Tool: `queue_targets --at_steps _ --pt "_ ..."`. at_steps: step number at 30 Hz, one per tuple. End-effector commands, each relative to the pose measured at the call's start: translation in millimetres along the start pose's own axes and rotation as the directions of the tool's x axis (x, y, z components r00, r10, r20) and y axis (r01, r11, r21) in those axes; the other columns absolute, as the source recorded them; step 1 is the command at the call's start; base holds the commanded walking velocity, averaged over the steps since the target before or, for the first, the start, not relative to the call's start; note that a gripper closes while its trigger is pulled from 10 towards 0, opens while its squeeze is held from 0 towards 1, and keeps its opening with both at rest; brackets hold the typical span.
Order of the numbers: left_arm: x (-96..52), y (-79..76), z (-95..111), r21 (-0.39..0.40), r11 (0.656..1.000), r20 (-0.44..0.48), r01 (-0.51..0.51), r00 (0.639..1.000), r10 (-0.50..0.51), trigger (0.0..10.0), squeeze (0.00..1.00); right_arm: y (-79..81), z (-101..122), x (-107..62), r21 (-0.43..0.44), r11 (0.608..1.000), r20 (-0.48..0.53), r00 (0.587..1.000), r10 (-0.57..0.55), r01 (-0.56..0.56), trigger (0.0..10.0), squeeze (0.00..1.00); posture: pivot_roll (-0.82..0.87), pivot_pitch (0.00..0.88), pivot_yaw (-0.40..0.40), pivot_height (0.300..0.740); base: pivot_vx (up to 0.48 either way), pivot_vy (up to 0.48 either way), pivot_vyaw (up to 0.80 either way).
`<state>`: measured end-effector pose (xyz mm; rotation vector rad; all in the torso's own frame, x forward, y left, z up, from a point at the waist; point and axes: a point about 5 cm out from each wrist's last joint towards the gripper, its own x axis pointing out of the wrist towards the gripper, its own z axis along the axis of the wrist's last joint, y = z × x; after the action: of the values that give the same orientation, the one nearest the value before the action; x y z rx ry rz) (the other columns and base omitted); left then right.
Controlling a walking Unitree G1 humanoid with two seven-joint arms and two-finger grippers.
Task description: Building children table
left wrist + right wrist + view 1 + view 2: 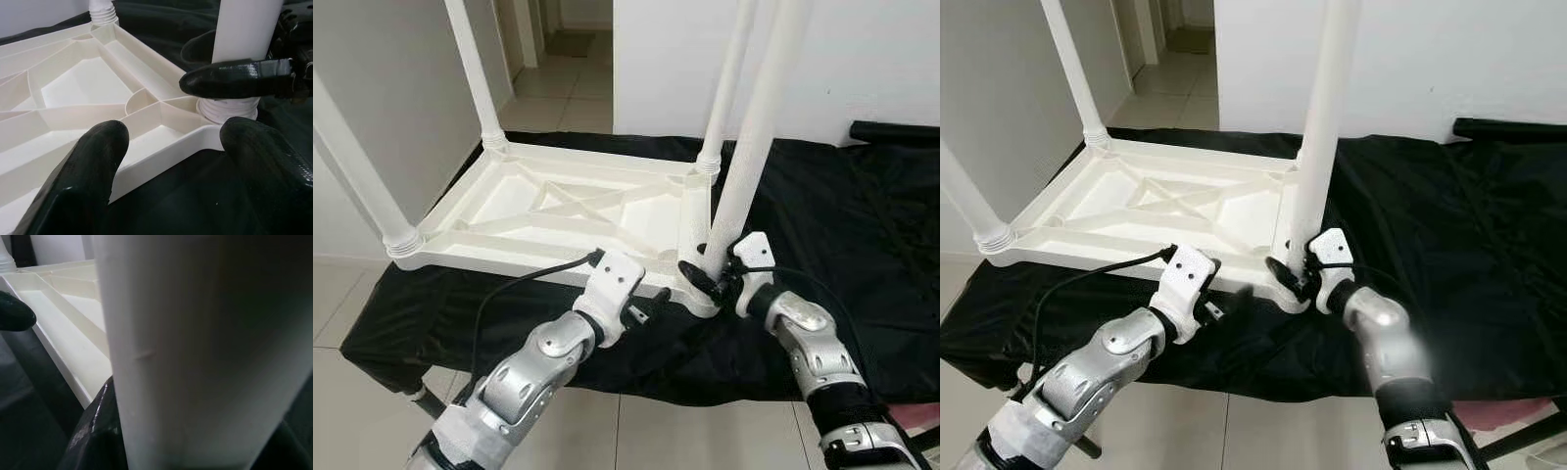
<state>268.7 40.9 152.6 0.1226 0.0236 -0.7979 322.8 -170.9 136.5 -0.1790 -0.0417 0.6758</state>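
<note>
Tabletop (pixel 558 211) lies upside down on the black cloth (pixel 862 225), ribs facing up, three legs already standing in their corner sockets. Right gripper (pixel 710 279) is clamped around the base of the fourth leg (pixel 754 147), at the near right corner; fingers wrap the white tube just above the threaded collar, leg upright in the socket. Left gripper (pixel 171 147) is spread wide, holding nothing, fingers (pixel 93 166) hovering just off the near edge of the tabletop beside that same corner. Pale tiled floor (pixel 342 313) below.
</note>
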Motion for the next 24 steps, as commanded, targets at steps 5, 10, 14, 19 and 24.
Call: queue_targets --at_steps 5,10,14,19,24 --pt "-0.9 -5.5 -3.2 0.012 0.987 -0.013 0.158 0.987 -0.158 10.0 0.00 4.2 -8.1 -4.0 0.023 1.000 -0.021 1.000 0.010 -0.010 10.0 0.00 -0.02 0.000 0.035 0.740 0.000 0.000 0.00" --pt "-1.8 -6.4 -3.7 0.008 0.989 -0.012 0.150 0.989 -0.150 10.0 0.00 17.3 -10.5 -5.3 0.074 0.996 0.009 0.999 -0.051 0.050 10.0 0.00 -0.02 0.000 0.035 0.740 0.000 0.000 0.00" --pt "-1.7 -6.6 -3.6 0.013 0.989 -0.012 0.148 0.989 -0.147 10.0 0.00 19.6 -10.7 -3.9 0.088 0.990 0.014 0.994 -0.108 0.106 10.0 0.00 -0.03 0.000 0.037 0.740 0.000 0.000 0.00" --pt "-2.0 -4.6 -3.1 0.014 0.990 -0.012 0.139 0.990 -0.138 10.0 0.00 24.9 -11.0 -3.5 0.087 0.970 0.002 0.974 -0.226 0.225 10.0 0.00 -0.03 0.000 0.043 0.740 0.000 0.000 0.00" --pt "-3.4 -3.5 -3.8 0.011 0.991 -0.014 0.133 0.991 -0.132 10.0 0.00 30.1 -11.5 -4.0 0.094 0.946 -0.021 0.951 -0.309 0.310 10.0 0.00 -0.03 0.000 0.045 0.740 0.000 0.000 0.00"
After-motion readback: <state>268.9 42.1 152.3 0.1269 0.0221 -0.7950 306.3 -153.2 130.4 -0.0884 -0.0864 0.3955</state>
